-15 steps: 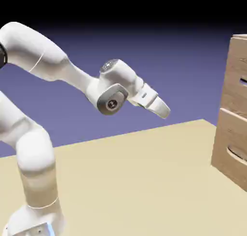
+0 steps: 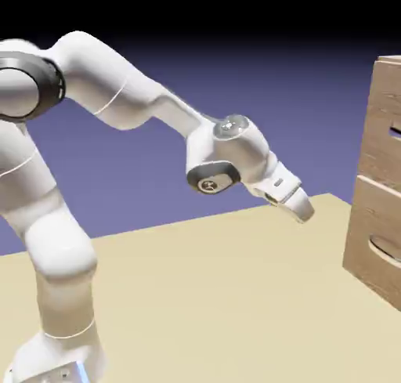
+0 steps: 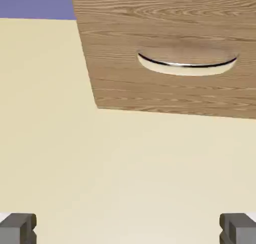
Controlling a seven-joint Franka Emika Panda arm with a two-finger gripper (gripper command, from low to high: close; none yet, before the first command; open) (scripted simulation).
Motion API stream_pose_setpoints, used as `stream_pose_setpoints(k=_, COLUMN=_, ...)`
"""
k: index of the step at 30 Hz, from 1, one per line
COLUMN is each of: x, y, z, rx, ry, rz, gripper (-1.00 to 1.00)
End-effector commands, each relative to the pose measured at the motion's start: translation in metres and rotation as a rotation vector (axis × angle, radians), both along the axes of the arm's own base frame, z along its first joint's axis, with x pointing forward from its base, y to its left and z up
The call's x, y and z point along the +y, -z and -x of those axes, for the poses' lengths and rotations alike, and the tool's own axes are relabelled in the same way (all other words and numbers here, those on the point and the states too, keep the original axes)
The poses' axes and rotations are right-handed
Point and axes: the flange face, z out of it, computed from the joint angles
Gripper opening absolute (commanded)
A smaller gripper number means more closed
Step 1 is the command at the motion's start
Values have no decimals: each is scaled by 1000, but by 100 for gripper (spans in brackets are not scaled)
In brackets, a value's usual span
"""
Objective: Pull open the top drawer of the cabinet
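The cabinet (image 2: pixel 374 217) stands at the exterior view's right edge, light-brown wood grain, only partly in frame. Its top drawer (image 2: pixel 381 142) carries a small dark slot handle (image 2: pixel 395 129) and sits flush with the front. My gripper (image 2: pixel 302 210) hangs in the air left of the cabinet, tilted down and toward it, a clear gap away and lower than the slot handle. In the hand view the fingertips (image 3: pixel 18 228) sit far apart at the bottom corners, nothing between them: open. That view shows only the lower drawer front (image 3: pixel 125 33) with its curved handle (image 3: pixel 186 64).
The beige table (image 2: pixel 235 295) spreads under the arm up to the cabinet's foot. The lower drawer with the arc handle (image 2: pixel 383 252) sits beneath the top one. The arm's base (image 2: pixel 59 358) rises at the lower left.
The arm has stretched out: the hand moved right and down, closer to the cabinet, and now points more steeply downward. The jaws stay wide apart.
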Motion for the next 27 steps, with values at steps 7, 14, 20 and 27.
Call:
stream_pose_setpoints(k=7, x=-30, y=32, z=-20, rx=23, ry=-51, rz=-6, gripper=0)
stream_pose_setpoints(k=14, x=-56, y=59, z=-36, rx=7, ry=-102, rz=18, gripper=0)
stream_pose_setpoints(k=20, x=-77, y=76, z=-50, rx=-36, ry=-147, rz=72, gripper=0)
stream_pose_setpoints(k=27, x=-96, y=84, z=-66, rx=-119, ry=-205, rz=181, gripper=0)
